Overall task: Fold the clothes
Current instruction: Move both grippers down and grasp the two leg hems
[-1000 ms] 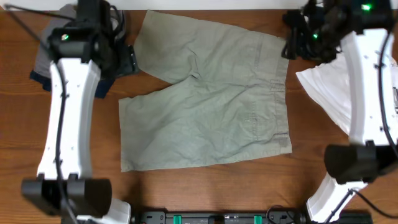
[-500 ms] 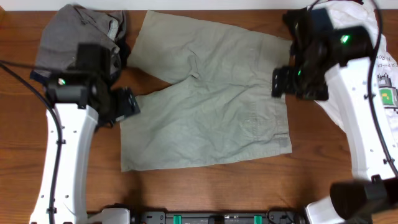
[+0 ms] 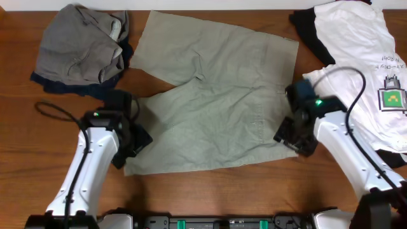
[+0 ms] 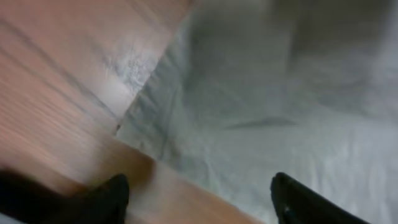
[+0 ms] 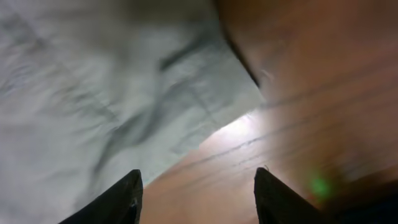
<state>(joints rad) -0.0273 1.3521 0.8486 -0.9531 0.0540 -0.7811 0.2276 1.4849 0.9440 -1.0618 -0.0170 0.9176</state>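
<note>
Light khaki-olive shorts (image 3: 210, 108) lie spread flat on the wooden table, waistband to the right, legs to the left. My left gripper (image 3: 130, 149) is open over the near leg's front left corner; that hem corner (image 4: 134, 134) shows in the left wrist view between the spread fingers (image 4: 112, 196). My right gripper (image 3: 289, 140) is open over the waistband's front right corner, whose cloth corner (image 5: 230, 93) shows above the bare wood between the fingers (image 5: 121, 199). Neither gripper holds cloth.
Grey shorts (image 3: 79, 48) on navy pieces (image 3: 57, 86) lie bunched at the back left. A white printed T-shirt (image 3: 362, 70) with dark trim lies at the right edge. Bare wood (image 3: 210, 191) runs along the table's front.
Both arms have swept from the back of the table toward the front and come down low over the shorts' front corners. The garments have not moved.
</note>
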